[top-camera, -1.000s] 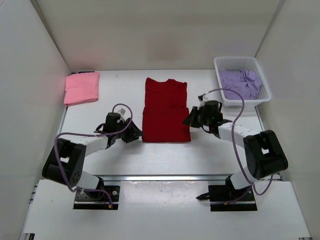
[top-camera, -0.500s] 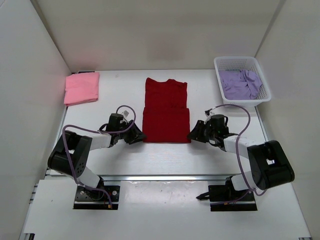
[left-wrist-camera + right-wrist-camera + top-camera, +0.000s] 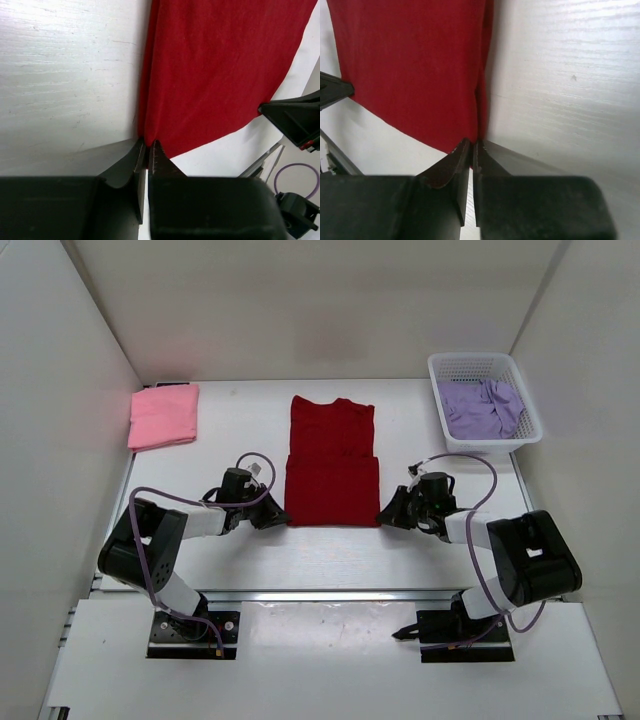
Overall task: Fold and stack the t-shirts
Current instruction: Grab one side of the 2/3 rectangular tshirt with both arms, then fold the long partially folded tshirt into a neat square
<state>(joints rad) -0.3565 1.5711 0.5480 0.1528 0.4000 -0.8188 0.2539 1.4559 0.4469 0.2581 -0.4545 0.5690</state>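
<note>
Lying centre frame, the dark red shirt [image 3: 332,465] is touched at its lower corners by the left gripper [image 3: 280,518] and right gripper [image 3: 384,518], both narrowed to slits; pinching unconfirmed.

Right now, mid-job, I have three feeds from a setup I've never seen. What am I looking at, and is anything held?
Two robot arms are bolted at the near edge of a white table. The wide picture comes from a camera above and behind them. Each close-up comes from a camera on one wrist, looking along its fingers. A dark red shirt lies partly folded mid-table, a folded pink shirt at far left, and a lavender shirt crumpled in a white basket at far right. The left pincer and right pincer are each closed at a near corner of that red shirt, apparently pinching it.
</note>
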